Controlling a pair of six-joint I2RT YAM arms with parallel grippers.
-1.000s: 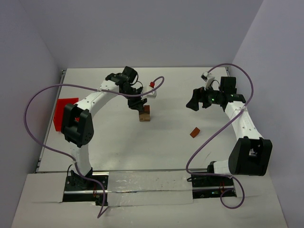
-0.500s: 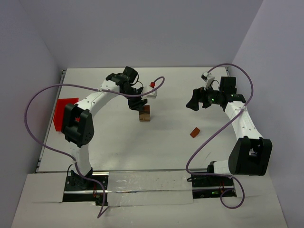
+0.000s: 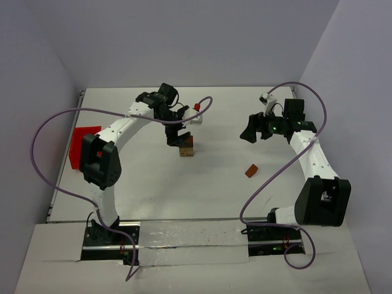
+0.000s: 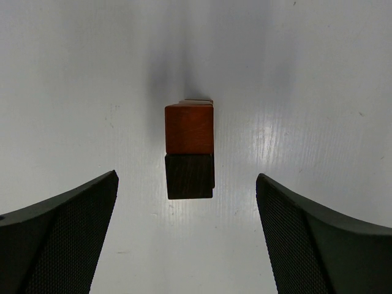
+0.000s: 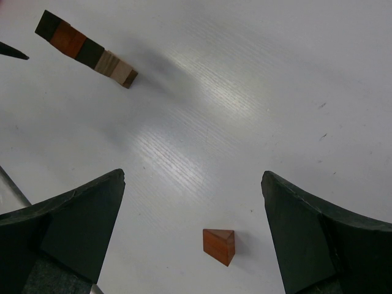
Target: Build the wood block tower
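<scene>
The wood block tower (image 3: pixel 187 149) stands mid-table, left of centre. From straight above, in the left wrist view, its top is a dark brown block (image 4: pixel 190 176), with a reddish-brown block (image 4: pixel 190 128) and a sliver of tan under it. My left gripper (image 3: pixel 176 138) hangs over the tower, open, its fingers (image 4: pixel 61 239) wide on either side and touching nothing. The right wrist view takes in the whole tower (image 5: pixel 86 52) from the side. A reddish-brown wedge block (image 3: pixel 251 170) (image 5: pixel 219 245) lies alone. My right gripper (image 3: pixel 250 131) (image 5: pixel 193 177) is open above it, holding nothing.
A red bin (image 3: pixel 82 146) sits at the table's left edge. Purple cables loop over both arms. A white and red connector (image 3: pixel 196 115) hangs by the left wrist. Walls close off the back and both sides.
My left gripper has opened wide and let go of the dark brown block, which stays on top of the tower. The right arm has not moved.
</scene>
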